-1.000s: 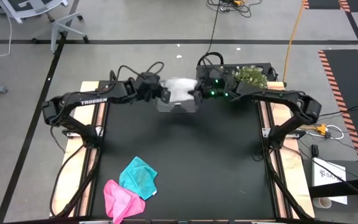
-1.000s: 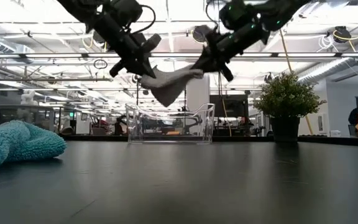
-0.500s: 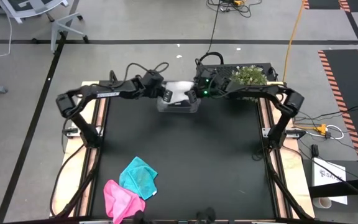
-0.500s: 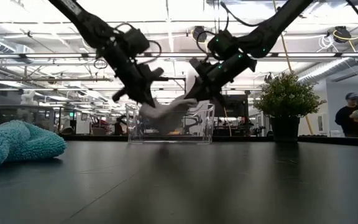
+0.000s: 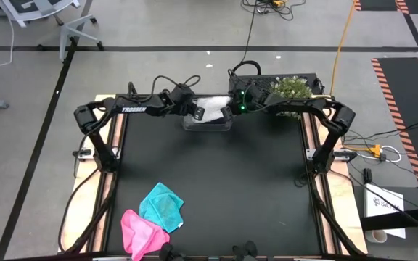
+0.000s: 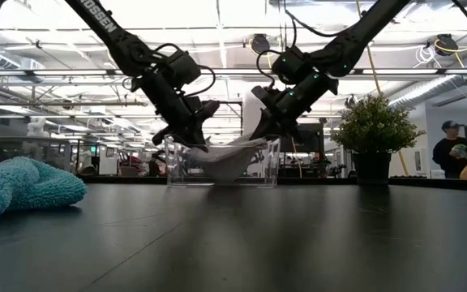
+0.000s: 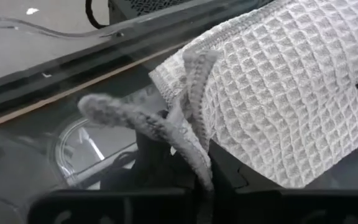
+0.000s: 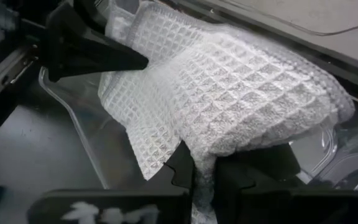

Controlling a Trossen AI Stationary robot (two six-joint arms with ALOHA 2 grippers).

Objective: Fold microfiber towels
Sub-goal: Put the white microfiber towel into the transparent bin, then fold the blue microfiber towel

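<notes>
high view: grey-white towel (image 5: 210,110) is being held over the clear tub (image 5: 207,125) at the desk's far edge, pinched by nearly closed jaws of left gripper (image 5: 194,112) and right gripper (image 5: 226,111). both ends should be released together, low inside the tub.

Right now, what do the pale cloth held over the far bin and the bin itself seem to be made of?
The pale grey-white waffle-weave cloth looks like soft woven fabric, probably microfiber: raised square grid, matte, limp folds. The clear rectangular tub looks like hard glossy plastic: see-through walls with bright edge reflections. It might be acrylic; I cannot tell.
</notes>
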